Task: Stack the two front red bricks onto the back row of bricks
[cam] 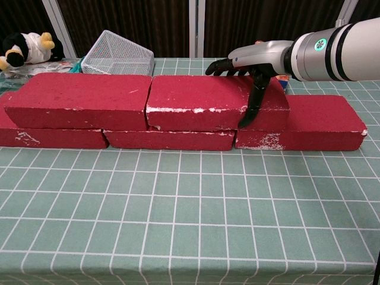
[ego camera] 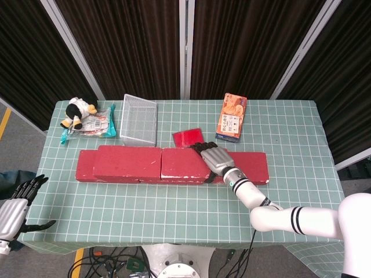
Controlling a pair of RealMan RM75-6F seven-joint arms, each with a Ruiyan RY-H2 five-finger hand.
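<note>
The right hand (cam: 249,68) is lying over the right end of the right top brick (cam: 208,102), thumb down its front, while the left hand (ego camera: 14,209) is hanging spread off the table (ego camera: 174,202).

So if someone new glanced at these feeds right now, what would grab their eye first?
Probably the red brick wall across the table's middle, two bricks stacked on a lower row. Next, the right hand resting on the right end of the upper right brick, one finger down its front face. The left hand hangs open off the table's front left corner.
</note>
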